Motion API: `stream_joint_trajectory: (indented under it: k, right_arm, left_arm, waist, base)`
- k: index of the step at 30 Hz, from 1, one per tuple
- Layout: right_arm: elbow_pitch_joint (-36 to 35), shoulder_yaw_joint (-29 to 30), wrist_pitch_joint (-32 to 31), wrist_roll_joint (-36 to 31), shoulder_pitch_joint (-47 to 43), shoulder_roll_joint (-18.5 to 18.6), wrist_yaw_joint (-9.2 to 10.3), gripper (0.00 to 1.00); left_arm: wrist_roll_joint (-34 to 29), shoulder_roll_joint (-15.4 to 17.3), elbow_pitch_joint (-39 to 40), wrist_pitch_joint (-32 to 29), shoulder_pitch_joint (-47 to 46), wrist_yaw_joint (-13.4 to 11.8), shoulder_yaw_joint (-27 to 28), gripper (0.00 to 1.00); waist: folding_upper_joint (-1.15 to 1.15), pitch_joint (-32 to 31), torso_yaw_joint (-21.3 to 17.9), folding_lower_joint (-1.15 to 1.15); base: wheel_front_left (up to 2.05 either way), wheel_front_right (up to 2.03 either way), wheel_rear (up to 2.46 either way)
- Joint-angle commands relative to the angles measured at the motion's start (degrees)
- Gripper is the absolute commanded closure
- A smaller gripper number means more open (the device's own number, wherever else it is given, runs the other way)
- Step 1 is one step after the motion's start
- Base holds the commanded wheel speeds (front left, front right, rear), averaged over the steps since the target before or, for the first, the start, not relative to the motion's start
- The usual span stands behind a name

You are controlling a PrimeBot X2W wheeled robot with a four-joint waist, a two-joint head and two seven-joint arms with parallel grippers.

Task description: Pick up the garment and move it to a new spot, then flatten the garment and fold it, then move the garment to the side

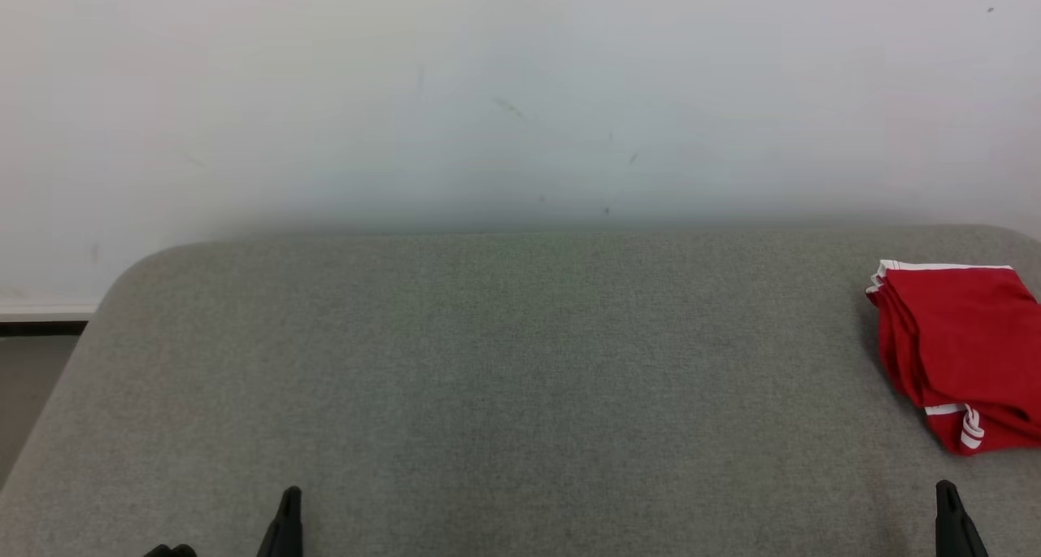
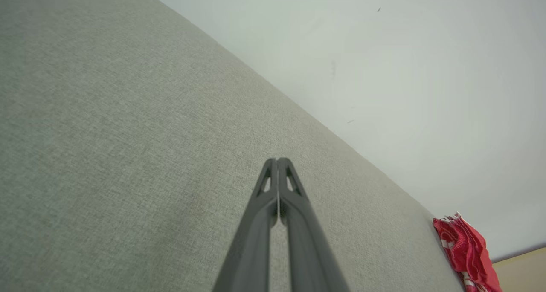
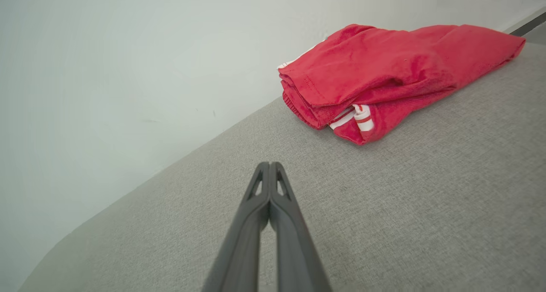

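The garment (image 1: 960, 345) is red with white trim and lies folded in a compact stack at the far right of the grey padded table (image 1: 504, 362). In the right wrist view the garment (image 3: 384, 79) lies ahead and to the right of my right gripper (image 3: 269, 164), which is shut and empty, well apart from the cloth. My right gripper (image 1: 945, 489) shows at the lower right of the head view, just below the garment. Shut and empty, my left gripper (image 1: 291, 492) sits at the lower left, fingertips together (image 2: 277, 160), far from the garment (image 2: 467, 249).
A pale wall (image 1: 520, 93) rises straight behind the table's back edge. The table's rounded left corner (image 1: 138, 272) drops off to a floor strip (image 1: 32, 378) with a dark baseboard.
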State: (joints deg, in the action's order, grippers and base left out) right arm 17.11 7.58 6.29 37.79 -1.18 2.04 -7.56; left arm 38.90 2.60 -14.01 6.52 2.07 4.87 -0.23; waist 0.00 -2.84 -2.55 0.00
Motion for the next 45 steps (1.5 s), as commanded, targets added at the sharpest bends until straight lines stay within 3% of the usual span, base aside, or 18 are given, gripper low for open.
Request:
stream_joint_trajectory:
  k: [1, 45]
  right_arm:
    - [-1.0, 0.0, -0.7, 3.1, 1.7, 0.7, 0.04, 1.0]
    - [-2.3, -0.6, -7.8, 33.1, 5.2, 0.9, 0.08, 1.0]
  left_arm:
    - [3.2, 0.2, 0.7, -0.6, -1.6, 0.4, 0.6, 1.0]
    - [32.6, 0.4, 0.3, -8.0, -5.8, 1.8, 4.3, 1.0]
  waist:
    - [0.0, 0.1, 0.1, 0.0]
    - [0.0, 1.5, 1.3, 0.0]
  base:
    - [0.0, 0.0, 0.0]
    - [0.0, 0.0, 0.0]
